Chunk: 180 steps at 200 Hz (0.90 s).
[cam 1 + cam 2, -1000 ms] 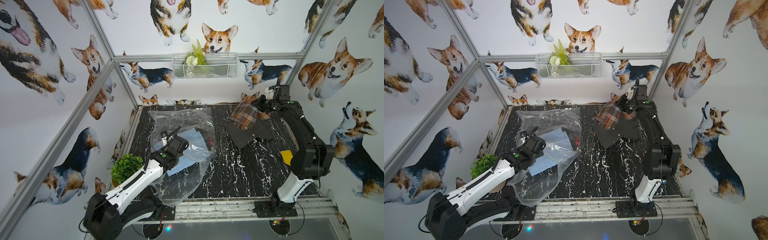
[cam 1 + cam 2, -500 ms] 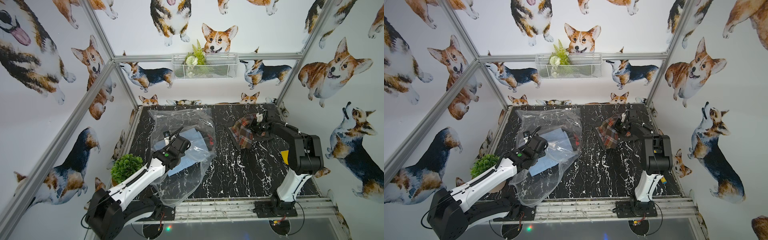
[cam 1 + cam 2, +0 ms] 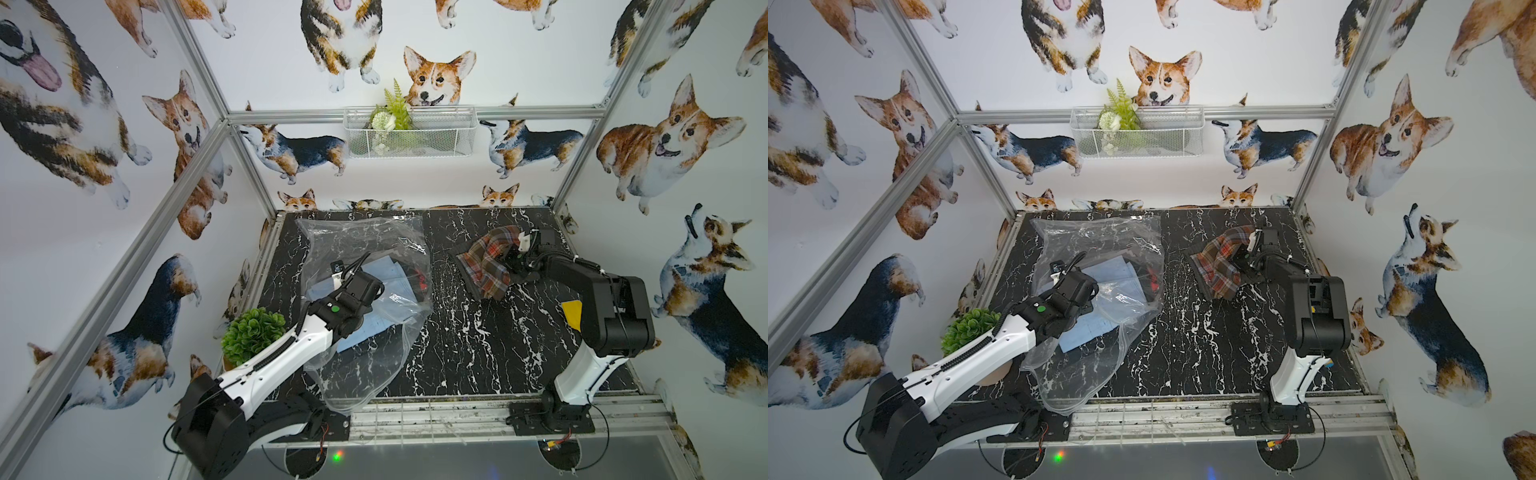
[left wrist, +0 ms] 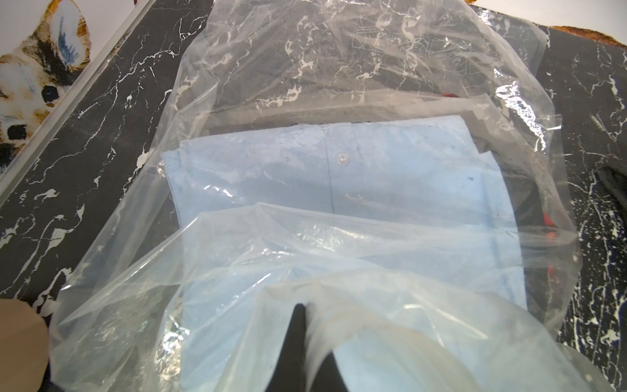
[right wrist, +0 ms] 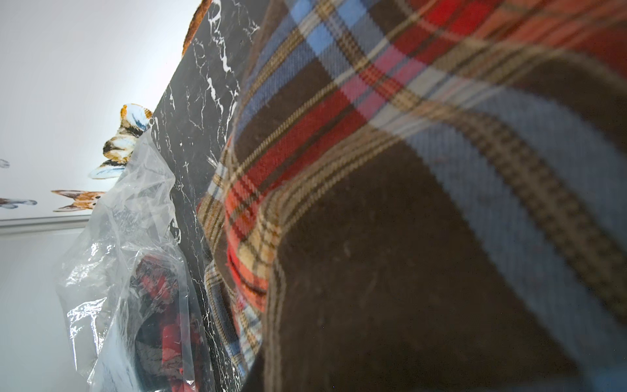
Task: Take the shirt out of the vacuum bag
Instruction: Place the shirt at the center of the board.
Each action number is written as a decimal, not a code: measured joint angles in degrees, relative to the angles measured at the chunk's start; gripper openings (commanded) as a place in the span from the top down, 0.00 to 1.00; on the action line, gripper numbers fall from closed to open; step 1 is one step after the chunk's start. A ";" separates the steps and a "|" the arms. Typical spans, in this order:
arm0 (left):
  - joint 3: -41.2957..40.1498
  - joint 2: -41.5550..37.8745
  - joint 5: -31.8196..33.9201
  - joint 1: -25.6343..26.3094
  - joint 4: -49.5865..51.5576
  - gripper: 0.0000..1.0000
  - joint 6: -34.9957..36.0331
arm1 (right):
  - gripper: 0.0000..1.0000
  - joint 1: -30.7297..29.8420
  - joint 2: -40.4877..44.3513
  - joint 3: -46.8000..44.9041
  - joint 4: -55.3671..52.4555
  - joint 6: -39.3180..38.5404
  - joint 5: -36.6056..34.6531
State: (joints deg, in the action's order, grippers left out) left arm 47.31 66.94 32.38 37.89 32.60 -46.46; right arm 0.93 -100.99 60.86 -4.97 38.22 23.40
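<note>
The vacuum bag (image 3: 365,241) (image 3: 1100,237) (image 4: 339,68) lies crumpled on the left half of the black marble table. A folded light blue shirt (image 3: 386,270) (image 4: 373,176) and a red-and-black garment (image 3: 419,284) (image 5: 159,305) are inside it. My left gripper (image 3: 372,289) (image 4: 305,325) is shut on a fold of the bag's plastic above the blue shirt. A brown plaid shirt (image 3: 486,262) (image 3: 1219,266) (image 5: 407,203) lies outside the bag at the back right. My right gripper (image 3: 517,259) is shut on it; the cloth hides its fingers in the right wrist view.
A potted green plant (image 3: 252,334) stands at the table's left edge beside my left arm. A white wire basket (image 3: 409,133) hangs on the back wall. A yellow piece (image 3: 572,313) lies by the right arm. Metal rails (image 3: 436,419) line the front edge.
My right arm has folded down and back, lowering the plaid shirt from the air onto the table. The left gripper and the bag have hardly moved.
</note>
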 measured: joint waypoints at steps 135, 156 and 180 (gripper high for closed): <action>0.31 -0.35 1.11 0.11 0.66 1.00 1.29 | 0.40 -4.09 4.42 7.21 -11.43 -5.22 -13.77; -0.02 -0.50 1.14 0.11 0.74 1.00 1.31 | 0.38 -4.04 5.33 5.18 -11.61 -5.20 -14.21; -0.04 -0.68 1.14 0.11 0.79 1.00 1.42 | 0.38 -3.54 8.13 1.97 -11.54 -4.24 -14.36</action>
State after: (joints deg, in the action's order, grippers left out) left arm 47.27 66.26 33.52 38.00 33.39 -45.04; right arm -2.61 -92.86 62.83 -16.51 33.98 9.04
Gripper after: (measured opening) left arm 0.053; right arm 0.623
